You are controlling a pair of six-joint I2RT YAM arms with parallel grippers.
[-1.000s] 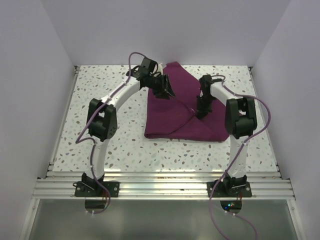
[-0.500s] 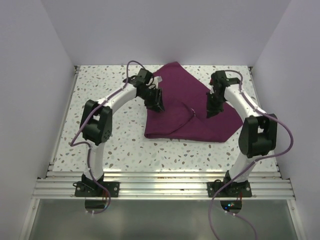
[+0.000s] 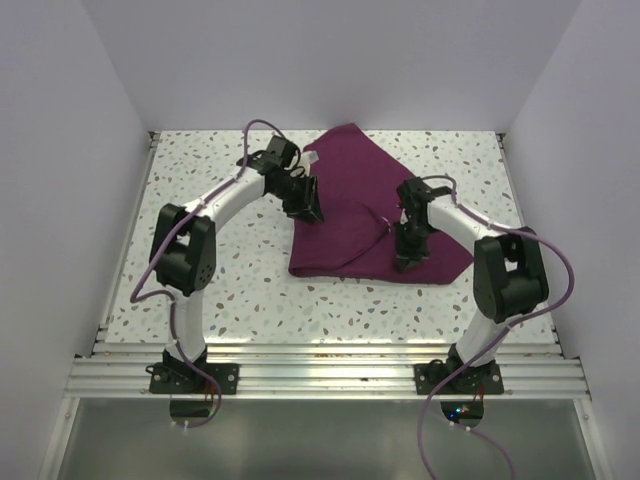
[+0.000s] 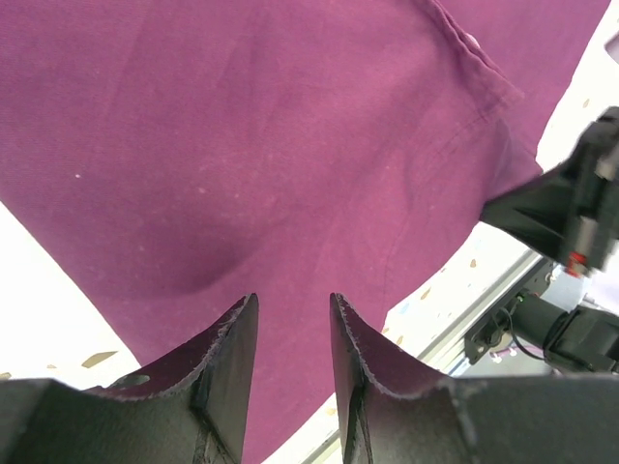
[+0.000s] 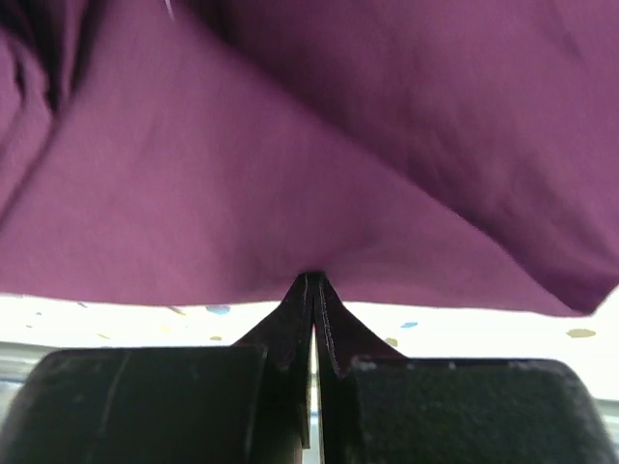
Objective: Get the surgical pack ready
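Observation:
The surgical pack [image 3: 360, 190] is a deep purple cloth lying partly unfolded on the speckled table, with a fold seam across its middle. My left gripper [image 3: 308, 210] hangs open and empty over the cloth's left edge; in the left wrist view its fingers [image 4: 295, 304] spread just above the cloth [image 4: 290, 145]. My right gripper [image 3: 408, 256] is low at the cloth's front right part. In the right wrist view it [image 5: 314, 277] is shut, its tips empty just above the cloth [image 5: 290, 174] just inside the front edge.
The speckled table [image 3: 200, 260] is boxed in by white walls on the left, back and right. An aluminium rail [image 3: 320, 375] runs along the near edge with both arm bases on it. The right arm [image 4: 580, 213] shows in the left wrist view.
The cloth's right side has stayed where it was. My right gripper swung right, then came forward to the cloth's front edge. My left gripper drew back to the cloth's left edge.

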